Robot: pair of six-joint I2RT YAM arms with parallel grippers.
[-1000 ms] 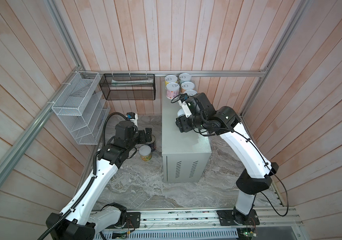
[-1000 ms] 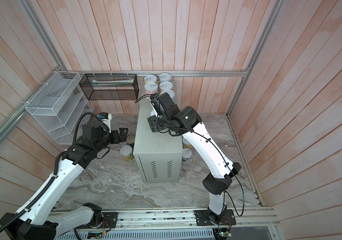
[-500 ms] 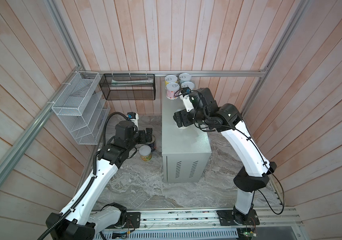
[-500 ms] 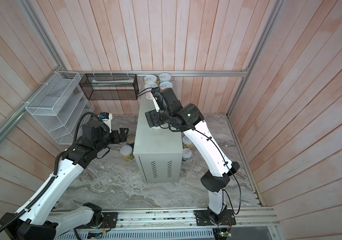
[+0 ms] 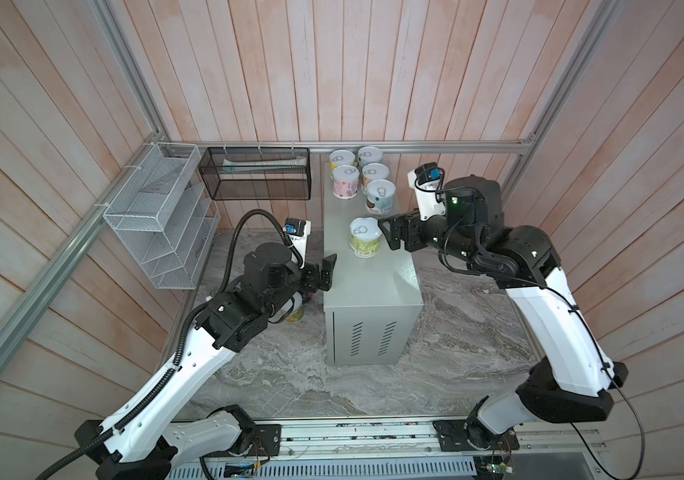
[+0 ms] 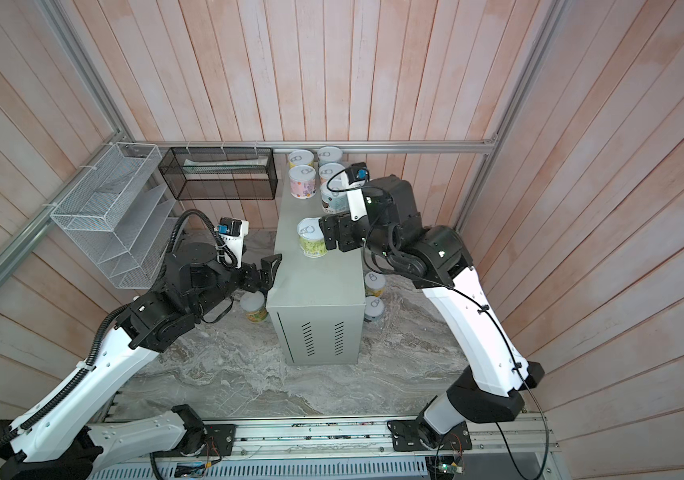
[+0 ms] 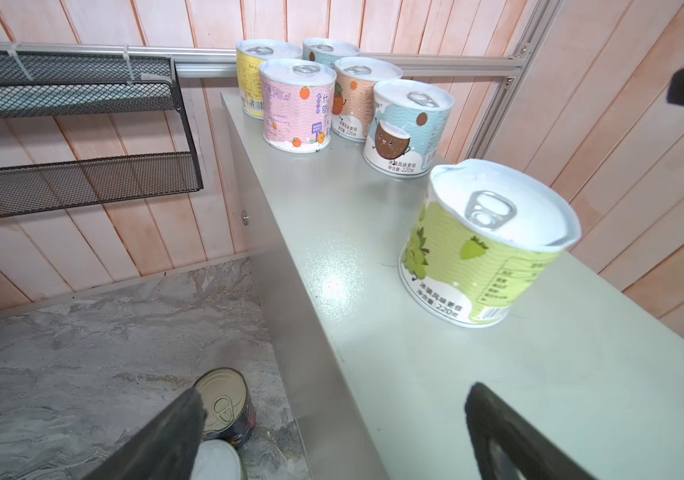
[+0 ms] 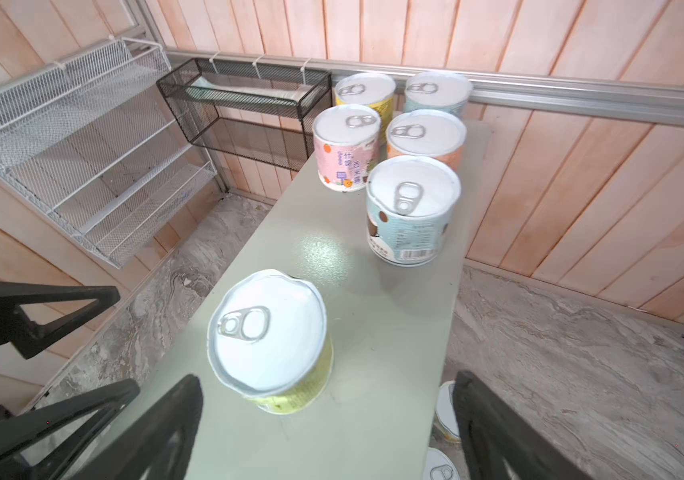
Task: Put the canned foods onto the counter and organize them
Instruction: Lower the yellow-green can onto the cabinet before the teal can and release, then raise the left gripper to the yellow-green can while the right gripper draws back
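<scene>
Right gripper (image 5: 388,236) has just let go of the green-label tin (image 5: 365,237) and sits spread just beside it, so the tin stands upright mid-counter (image 5: 373,286), apart from the five tins (image 5: 359,178) at the counter's back end, and with the left gripper (image 5: 329,272) spread and empty too, that's six placed.

Bright, even white light is seen throughout, with no harsh shadow anywhere.
A soft glare patch is caught on the counter (image 7: 334,286) top in both wrist views, and only a faint shadow is cast beside the green tin (image 8: 269,340), itself slightly smeared. The wall planks (image 5: 40,124) are fanned outward by wide-angle distortion in both top views. The near fingers (image 8: 157,432) are rendered out of focus.
</scene>
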